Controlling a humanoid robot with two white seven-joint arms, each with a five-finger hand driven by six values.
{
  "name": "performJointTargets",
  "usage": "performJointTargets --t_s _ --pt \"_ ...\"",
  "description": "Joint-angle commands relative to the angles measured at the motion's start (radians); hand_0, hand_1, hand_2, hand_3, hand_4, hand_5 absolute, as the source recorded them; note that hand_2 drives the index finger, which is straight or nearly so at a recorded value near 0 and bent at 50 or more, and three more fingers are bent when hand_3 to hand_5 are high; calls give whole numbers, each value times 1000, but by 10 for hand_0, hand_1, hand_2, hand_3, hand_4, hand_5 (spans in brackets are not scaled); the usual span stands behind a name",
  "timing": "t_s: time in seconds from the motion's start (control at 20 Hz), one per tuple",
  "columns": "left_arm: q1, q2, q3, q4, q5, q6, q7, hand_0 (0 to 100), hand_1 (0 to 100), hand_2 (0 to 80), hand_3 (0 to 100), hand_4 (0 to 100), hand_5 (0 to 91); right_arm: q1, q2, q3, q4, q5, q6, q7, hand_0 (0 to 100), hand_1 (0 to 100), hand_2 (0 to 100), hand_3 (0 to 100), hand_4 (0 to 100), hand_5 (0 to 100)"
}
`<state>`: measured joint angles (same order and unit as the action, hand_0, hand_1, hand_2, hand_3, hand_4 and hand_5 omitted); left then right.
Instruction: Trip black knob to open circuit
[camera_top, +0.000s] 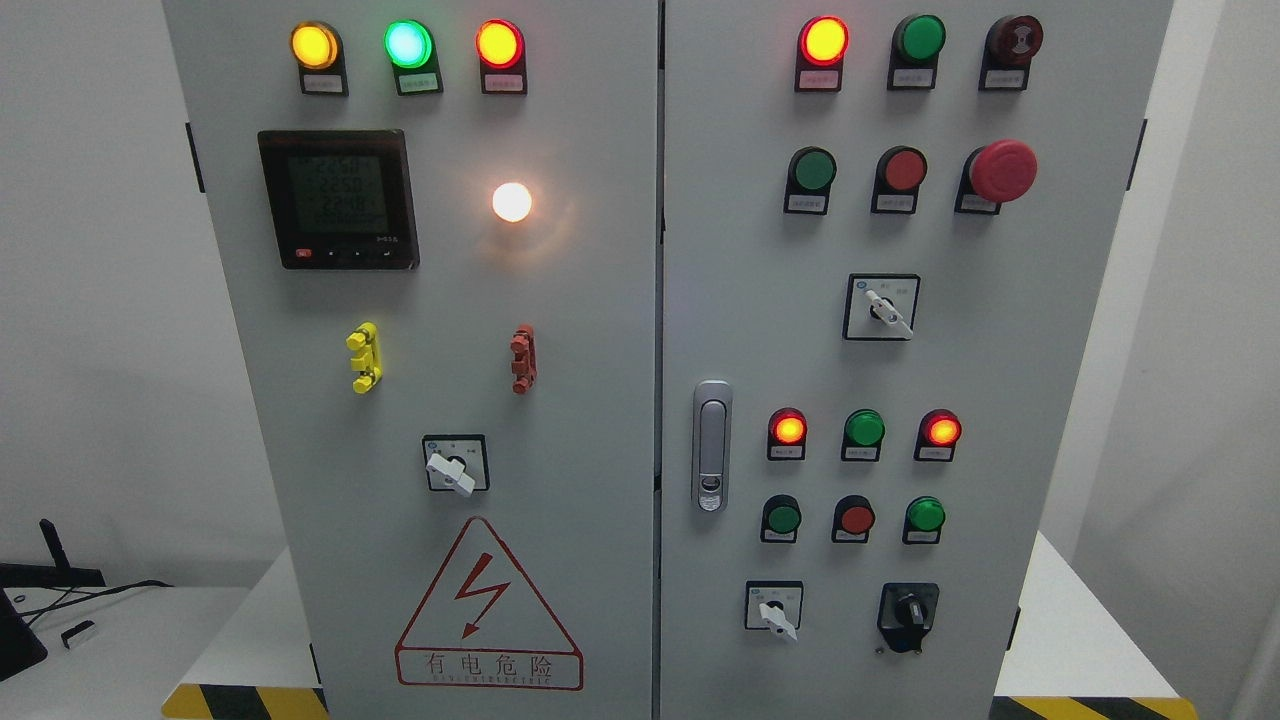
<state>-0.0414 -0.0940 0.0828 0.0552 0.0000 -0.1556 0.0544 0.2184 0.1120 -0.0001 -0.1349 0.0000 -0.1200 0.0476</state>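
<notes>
Grey cabinet (600, 480) with two doors, seen head-on, standing on a white desk (1060, 640) edged with yellow-black tape. Black knob (908, 607) at lower right of the right door, on a black plate, handle roughly upright, just right of a white selector (775, 612). Above the knob: row of green (783, 518), red (856, 518) and green (926, 514) buttons, then lamps lit red (789, 428), unlit green (864, 428) and lit red (942, 429). Higher still: another white selector (885, 309), a red mushroom button (1002, 171), and a lit red lamp (824, 40) at top. Door latch (711, 445) at the left edge of the right door. Left door: meter (338, 198) with a lit display, white lamp (512, 202) glowing (bright halo), yellow (314, 45), green (408, 43) and red (498, 43) lamps lit at top, warning triangle (487, 610) at the bottom. No robot hand in frame, left or right; state of either cannot be told.
</notes>
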Motion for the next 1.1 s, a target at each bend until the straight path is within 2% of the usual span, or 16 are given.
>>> performJointTargets --t_s 0.0,0.15,0.25,0.4,0.5,0.65,0.75,0.85,0.9,1.05 --pt "0 0 0 0 -31 -1 1 120 389 0 0 0 0 68 0 31 -157 29 -3 1 58 159 96 222 146 146" --pt "0 0 0 0 -31 -1 1 120 389 0 0 0 0 81 -5 29 -212 29 -12 1 57 172 115 250 168 163" --pt "0 0 0 0 -31 -1 1 120 389 0 0 0 0 128 -14 26 -306 25 -12 17 56 184 127 266 179 171" --pt "0 -1 0 0 -31 -1 1 120 389 0 0 0 0 270 -35 -15 -599 25 -3 87 57 186 131 278 191 185" --pt "0 0 0 0 -31 -1 1 120 389 0 0 0 0 364 -34 -24 -794 25 -9 126 59 190 134 294 209 198" --pt "0 0 0 0 -31 -1 1 120 389 0 0 0 0 508 -86 -17 -1061 18 -53 133 63 196 154 317 233 220" --pt "0 -1 0 0 -31 -1 1 120 389 0 0 0 0 568 -91 -24 -1184 15 -127 150 68 204 186 348 272 241" --pt "0 0 0 0 -31 -1 1 120 389 0 0 0 0 613 -91 -34 -1308 9 -168 155 68 239 246 464 414 323" --pt "0 0 0 0 -31 -1 1 120 389 0 0 0 0 633 -87 -44 -1380 -9 -175 156 66 272 272 530 493 378" --pt "0 0 0 0 -31 -1 1 120 389 0 0 0 0 664 -80 -80 -1576 -99 -164 170 68 338 321 588 546 429"
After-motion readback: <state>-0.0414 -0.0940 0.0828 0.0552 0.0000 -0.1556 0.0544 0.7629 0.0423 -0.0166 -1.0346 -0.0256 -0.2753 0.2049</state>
